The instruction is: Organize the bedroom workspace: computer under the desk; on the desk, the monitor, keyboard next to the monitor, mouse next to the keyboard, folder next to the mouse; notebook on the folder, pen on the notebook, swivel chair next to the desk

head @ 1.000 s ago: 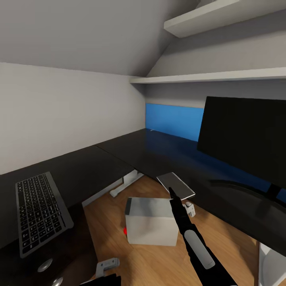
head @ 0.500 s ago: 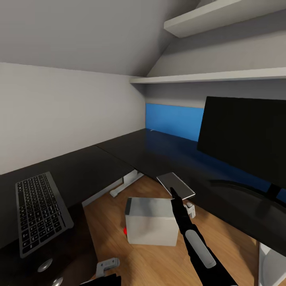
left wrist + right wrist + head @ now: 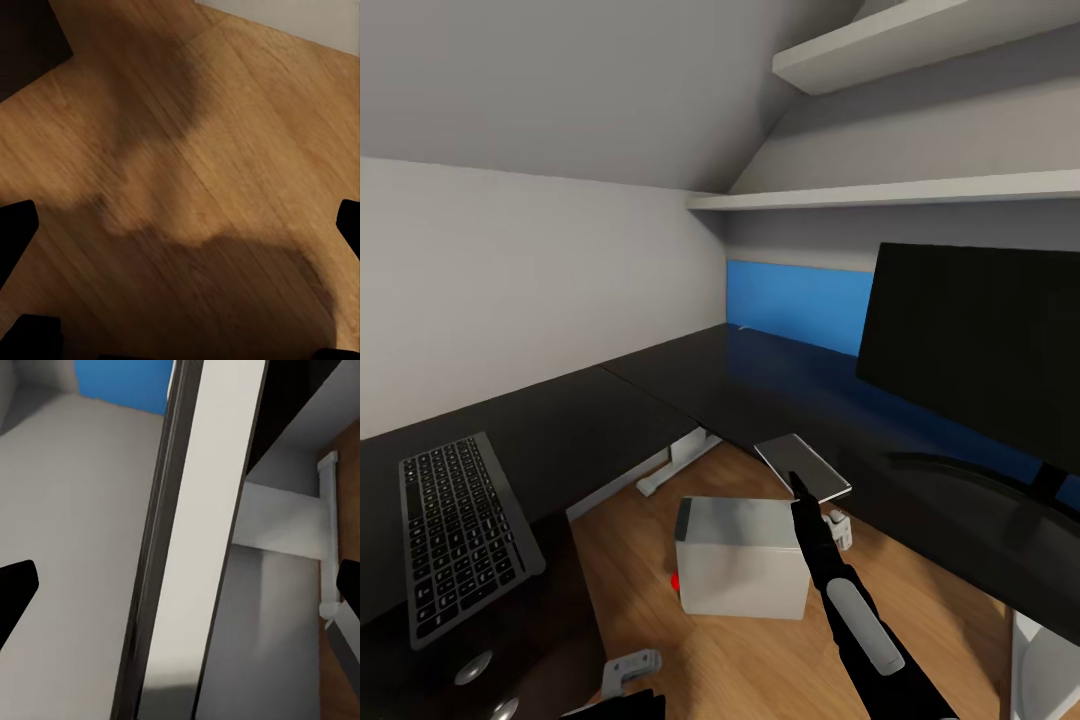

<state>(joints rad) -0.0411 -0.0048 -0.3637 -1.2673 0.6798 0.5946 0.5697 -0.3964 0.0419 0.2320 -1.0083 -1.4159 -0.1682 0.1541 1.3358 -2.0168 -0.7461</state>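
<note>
Computer: pale grey box with a small red mark low on its darker face, on the wood floor under the black desk
Keyboard: slim, dark, low black keys, at the desk's near left edge
Monitor: wide black screen at the desk's right end
Right gripper: spread open at a thin grey slab above the computer
Left gripper: spread open
</note>
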